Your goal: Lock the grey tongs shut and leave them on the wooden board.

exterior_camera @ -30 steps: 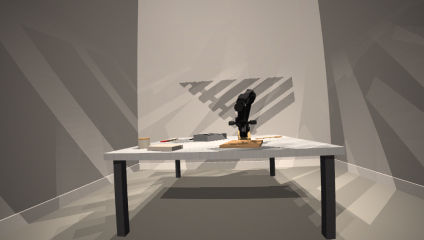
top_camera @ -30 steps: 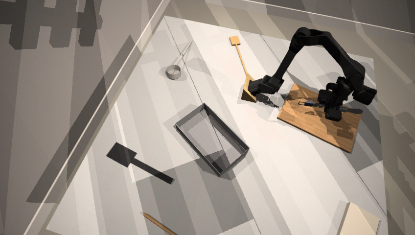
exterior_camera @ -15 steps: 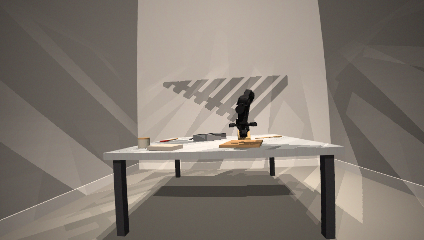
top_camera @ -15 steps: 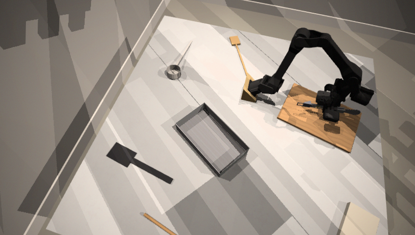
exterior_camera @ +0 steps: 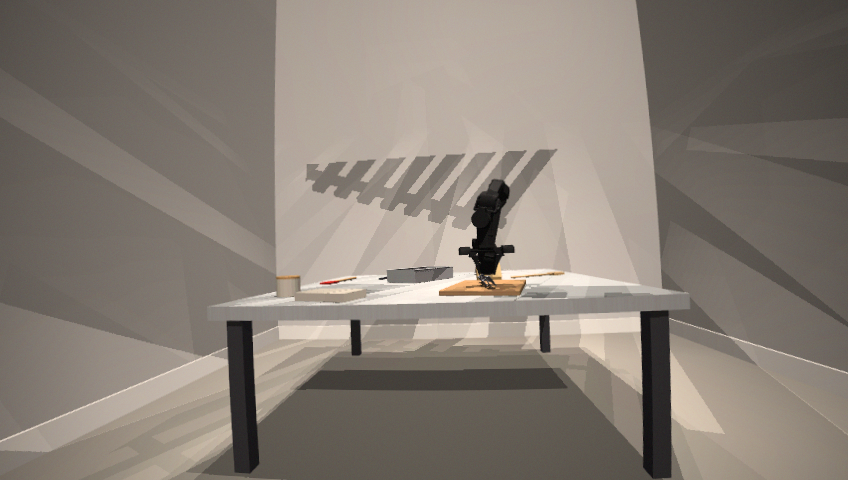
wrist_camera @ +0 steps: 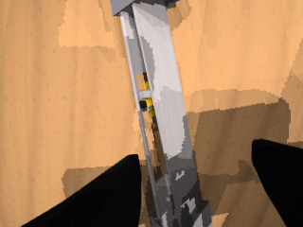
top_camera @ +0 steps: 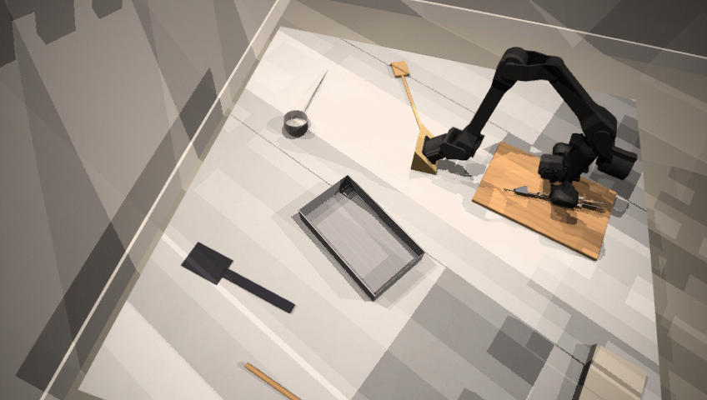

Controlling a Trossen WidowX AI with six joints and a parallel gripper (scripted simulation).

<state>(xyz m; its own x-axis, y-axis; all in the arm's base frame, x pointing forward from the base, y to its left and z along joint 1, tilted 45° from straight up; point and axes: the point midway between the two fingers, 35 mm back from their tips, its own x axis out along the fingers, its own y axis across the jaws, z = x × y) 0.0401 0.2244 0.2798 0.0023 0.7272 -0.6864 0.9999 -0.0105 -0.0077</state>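
The grey tongs (top_camera: 522, 190) (wrist_camera: 167, 95) lie on the wooden board (top_camera: 496, 171) (exterior_camera: 455, 290) (wrist_camera: 38, 95). In the wrist view their two arms are side by side with a narrow gap, in which small yellow and black parts show. My gripper (top_camera: 564, 204) (wrist_camera: 196, 158) is open over the tongs. The tongs run between its fingers, close beside the left finger in the wrist view and well apart from the right one. Whether the lock has caught cannot be seen. The roasting tin (top_camera: 384, 220) (exterior_camera: 416, 275) stands away from the board and looks empty.
A yellow wedge (top_camera: 421, 165) is beside the arm's base. A wooden spatula (top_camera: 400, 69) and a small round pan (top_camera: 296, 129) are at the back. A dark spatula (top_camera: 205, 262), a wooden rod (top_camera: 273, 381) and a beige block (top_camera: 614, 372) (exterior_camera: 330, 295) lie farther off.
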